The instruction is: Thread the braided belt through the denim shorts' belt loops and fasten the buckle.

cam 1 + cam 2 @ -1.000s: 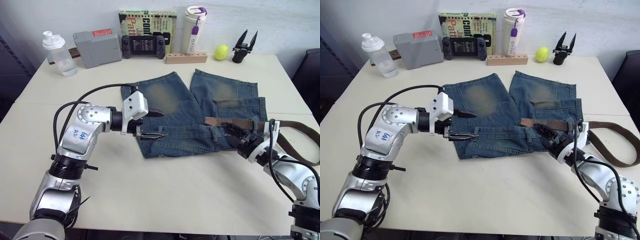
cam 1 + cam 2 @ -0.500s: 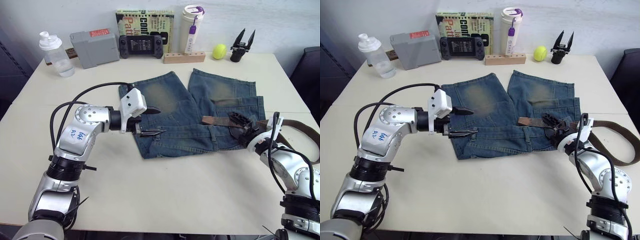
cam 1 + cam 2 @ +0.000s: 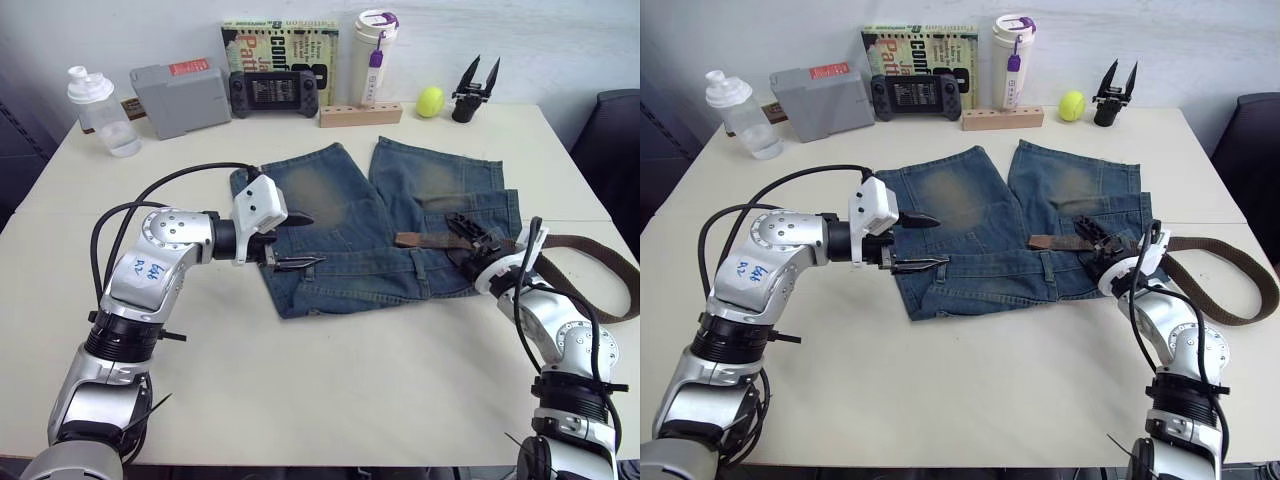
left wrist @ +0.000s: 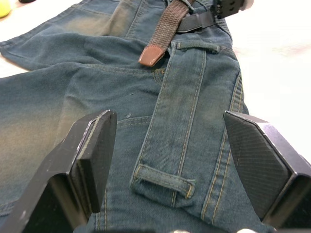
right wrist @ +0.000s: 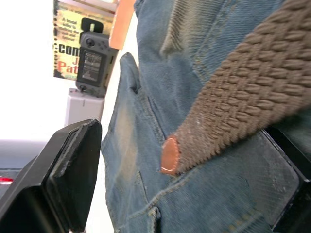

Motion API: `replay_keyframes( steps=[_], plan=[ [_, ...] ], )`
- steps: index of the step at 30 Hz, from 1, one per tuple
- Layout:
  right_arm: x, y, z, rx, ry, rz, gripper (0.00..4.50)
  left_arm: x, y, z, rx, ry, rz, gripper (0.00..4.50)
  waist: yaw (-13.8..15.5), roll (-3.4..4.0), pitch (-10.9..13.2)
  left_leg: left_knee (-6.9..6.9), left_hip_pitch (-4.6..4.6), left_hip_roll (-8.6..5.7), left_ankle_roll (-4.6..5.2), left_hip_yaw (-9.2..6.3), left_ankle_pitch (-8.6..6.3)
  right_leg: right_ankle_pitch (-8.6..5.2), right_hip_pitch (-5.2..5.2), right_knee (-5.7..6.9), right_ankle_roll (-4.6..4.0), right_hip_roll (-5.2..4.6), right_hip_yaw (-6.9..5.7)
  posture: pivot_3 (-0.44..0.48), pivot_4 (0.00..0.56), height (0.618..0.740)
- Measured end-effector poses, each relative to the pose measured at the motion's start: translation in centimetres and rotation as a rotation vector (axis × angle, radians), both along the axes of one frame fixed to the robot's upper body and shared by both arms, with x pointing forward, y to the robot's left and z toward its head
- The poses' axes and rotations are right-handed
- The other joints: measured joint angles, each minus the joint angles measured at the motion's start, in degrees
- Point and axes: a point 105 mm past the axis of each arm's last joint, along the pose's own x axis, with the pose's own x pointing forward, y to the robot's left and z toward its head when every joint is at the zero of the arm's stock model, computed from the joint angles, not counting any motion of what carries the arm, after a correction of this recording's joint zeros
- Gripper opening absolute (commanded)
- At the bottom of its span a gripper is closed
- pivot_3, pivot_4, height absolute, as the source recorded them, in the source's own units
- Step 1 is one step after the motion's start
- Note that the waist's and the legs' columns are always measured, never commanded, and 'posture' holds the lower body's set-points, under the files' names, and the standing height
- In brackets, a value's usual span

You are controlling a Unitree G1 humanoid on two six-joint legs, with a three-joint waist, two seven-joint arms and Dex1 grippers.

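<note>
White desk (image 3: 330,390) carries everything. Left tool (image 3: 297,241) hovers with fingers spread apart over the left end of the denim shorts' (image 3: 350,215) waistband, a belt loop (image 4: 163,179) lying between them, untouched. Right tool (image 3: 1102,243) sits at the right end of the waistband, fingers apart; the braided belt (image 3: 1080,241) runs between them, though contact is hard to judge. Belt's tan tip (image 4: 150,53) rests on the denim mid-waistband; its remaining length (image 3: 600,275) loops off right across the desk.
</note>
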Motion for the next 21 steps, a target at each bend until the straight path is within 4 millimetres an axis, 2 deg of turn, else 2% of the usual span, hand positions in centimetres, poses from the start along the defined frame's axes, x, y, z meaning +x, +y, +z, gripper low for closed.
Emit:
replay_keyframes(
  steps=[2,5,6,10,12,14,17,21],
  plan=[
    [0.4,0.1,-0.1,-0.005,-0.006,0.002,4.4,0.0,0.2,0.0,0.007,-0.004,0.003,3.83,0.0,0.0,0.0,-0.01,0.03,0.0,0.0,0.0,0.0,0.0,0.01,0.0,0.0,0.0,0.01,0.0,0.15,0.694],
    [0.7,0.1,-0.5,-0.006,-0.005,-0.002,3.65,0.0,0.3,0.0,0.014,-0.008,0.003,3.83,0.0,-0.01,0.0,-0.03,0.03,0.0,0.0,0.0,0.0,0.0,0.02,-0.01,0.0,-0.01,0.01,0.0,0.15,0.694],
    [0.8,0.0,-0.9,-0.014,0.004,-0.006,3.06,0.0,0.4,0.0,0.016,-0.008,0.004,3.83,0.0,-0.01,0.0,-0.03,0.02,0.0,0.0,0.0,0.0,0.0,0.01,-0.01,0.0,-0.01,0.01,0.0,0.15,0.694],
    [0.6,0.1,-1.6,-0.045,0.021,0.008,1.32,0.0,0.4,0.0,0.016,-0.008,0.004,3.83,-0.1,-0.01,0.0,-0.1,0.02,0.0,-0.02,0.01,0.01,0.0,-0.02,-0.02,-0.01,-0.01,0.02,0.0,0.15,0.694],
    [0.6,0.5,-1.3,-0.057,0.006,0.038,0.32,0.0,0.4,0.0,0.017,-0.009,0.004,3.83,-0.3,-0.02,0.0,-0.16,0.04,0.0,-0.07,0.0,0.04,0.0,-0.01,-0.03,-0.01,0.0,0.01,0.0,0.15,0.694],
    [0.4,0.7,-0.7,-0.064,-0.012,0.056,0.06,0.1,0.4,0.0,0.018,-0.01,0.005,3.83,-0.5,-0.03,0.0,-0.17,0.04,0.0,-0.08,-0.01,0.05,0.0,0.0,-0.03,-0.01,-0.01,0.0,0.0,0.15,0.694],
    [0.0,0.4,-0.6,-0.092,-0.011,0.087,0.06,0.1,0.4,0.1,0.022,-0.017,0.003,3.83,-0.6,-0.02,0.0,-0.29,0.03,-0.04,-0.09,0.0,0.07,0.0,-0.03,-0.07,-0.01,-0.03,0.0,0.0,0.15,0.694],
    [-1.3,-1.5,0.3,-0.059,-0.041,0.113,0.06,0.4,0.6,-0.3,0.039,-0.021,0.008,3.83,0.2,0.01,0.0,-0.38,0.0,-0.13,-0.05,0.0,0.1,0.0,-0.05,-0.14,0.0,-0.08,-0.03,0.0,0.15,0.694]
  ],
)
